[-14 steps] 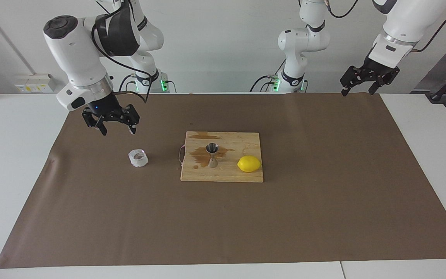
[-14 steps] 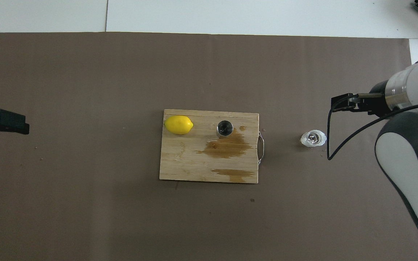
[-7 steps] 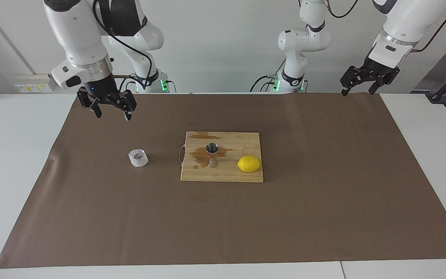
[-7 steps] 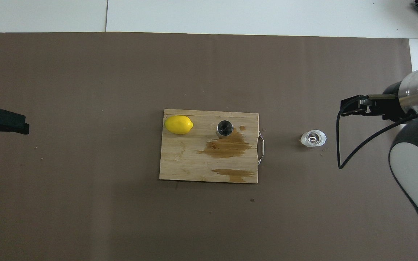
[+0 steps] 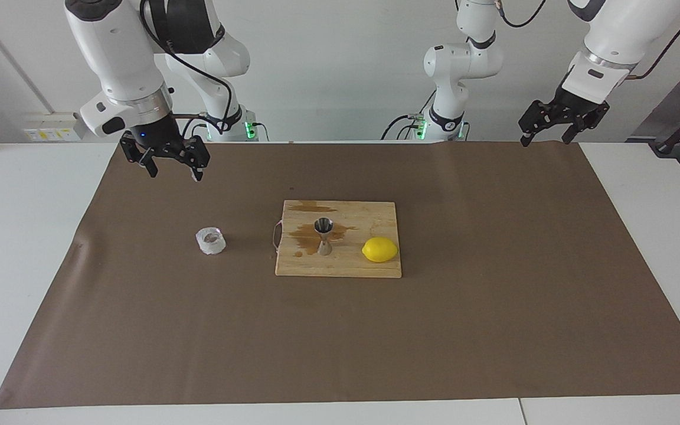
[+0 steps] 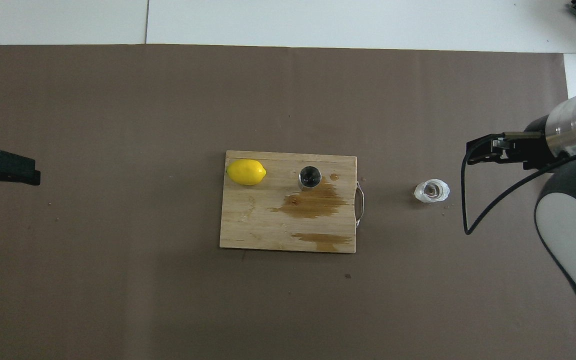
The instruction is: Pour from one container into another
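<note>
Robotics lab, two white arms (image 5: 121,65), paper-covered table (image 5: 493,330), bare wall

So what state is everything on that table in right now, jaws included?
Cup: upright on the brown paper, not held.
Jigger: upright on the cutting board.
Board: stained with brown spills beside the jigger.
Lemon: whole, on the board.
Right gripper: jaws open, empty, raised.
Left gripper: jaws open, empty, waiting.

board: wooden cutting board (image 5: 369,218) mid-counter, brown wet stains, metal handle toward right arm's end
lemon: lemon (image 5: 379,249) on board, toward left arm's end
cover: brown paper (image 5: 493,307) over white counter (image 5: 21,236)
</note>
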You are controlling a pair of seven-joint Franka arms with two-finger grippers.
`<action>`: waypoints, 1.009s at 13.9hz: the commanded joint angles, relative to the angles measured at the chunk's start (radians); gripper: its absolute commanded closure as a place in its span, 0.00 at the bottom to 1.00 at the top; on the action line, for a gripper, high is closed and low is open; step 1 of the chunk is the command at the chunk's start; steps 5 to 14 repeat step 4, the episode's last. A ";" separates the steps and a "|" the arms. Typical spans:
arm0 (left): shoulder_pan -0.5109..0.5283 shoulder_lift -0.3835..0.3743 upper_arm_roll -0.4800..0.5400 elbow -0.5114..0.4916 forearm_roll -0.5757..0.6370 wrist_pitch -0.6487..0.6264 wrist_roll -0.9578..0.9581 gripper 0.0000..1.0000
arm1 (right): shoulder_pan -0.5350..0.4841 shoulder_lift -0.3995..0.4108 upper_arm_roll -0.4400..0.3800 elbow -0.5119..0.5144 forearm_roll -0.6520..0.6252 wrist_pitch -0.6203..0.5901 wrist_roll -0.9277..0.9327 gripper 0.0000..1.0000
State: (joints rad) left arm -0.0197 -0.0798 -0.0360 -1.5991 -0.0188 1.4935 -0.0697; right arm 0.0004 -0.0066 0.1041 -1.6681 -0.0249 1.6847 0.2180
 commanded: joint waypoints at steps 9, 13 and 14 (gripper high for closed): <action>0.007 -0.020 -0.004 -0.019 0.005 0.001 0.014 0.00 | -0.014 0.005 0.009 0.010 0.017 -0.011 -0.003 0.00; 0.007 -0.020 -0.004 -0.019 0.005 0.001 0.014 0.00 | -0.014 0.005 0.009 0.010 0.017 -0.011 -0.003 0.00; 0.007 -0.020 -0.004 -0.019 0.005 0.001 0.014 0.00 | -0.014 0.005 0.009 0.010 0.017 -0.011 -0.003 0.00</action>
